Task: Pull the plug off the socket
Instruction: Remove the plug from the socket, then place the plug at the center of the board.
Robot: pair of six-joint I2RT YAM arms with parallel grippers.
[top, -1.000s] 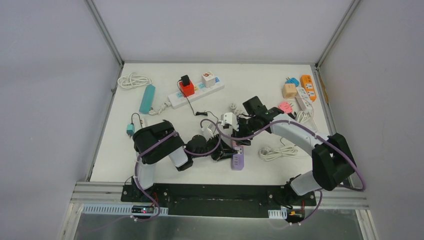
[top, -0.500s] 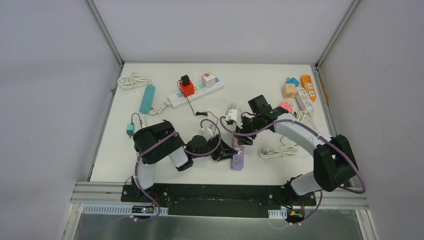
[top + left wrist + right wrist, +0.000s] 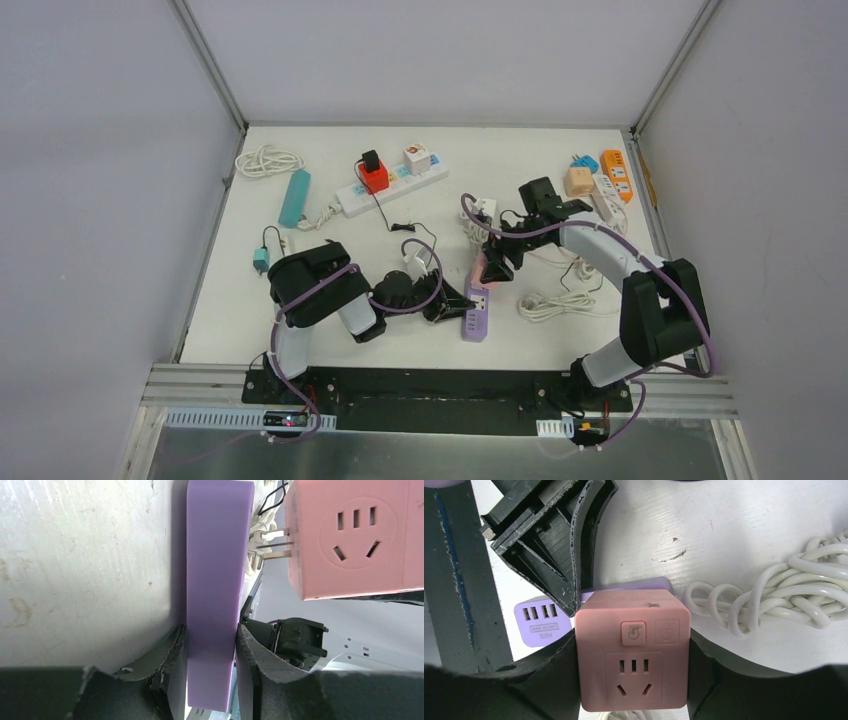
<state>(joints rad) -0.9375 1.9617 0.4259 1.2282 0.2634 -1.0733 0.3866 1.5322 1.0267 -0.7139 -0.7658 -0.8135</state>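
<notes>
White surface (image 3: 330, 290): left jaws (image 3: 210, 645) clench purple socket (image 3: 214, 580) as anchor, right jaws (image 3: 631, 680) grip pink plug cube (image 3: 633, 652), prongs clear at 12 o'clock.

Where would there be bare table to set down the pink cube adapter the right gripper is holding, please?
The widest bare patch is the back middle, between the white power strip and the orange strip. Another lies at the near left, in front of the teal plug. It is crowded around the purple socket, where the coiled white cable lies beside the pink cube adapter.
</notes>
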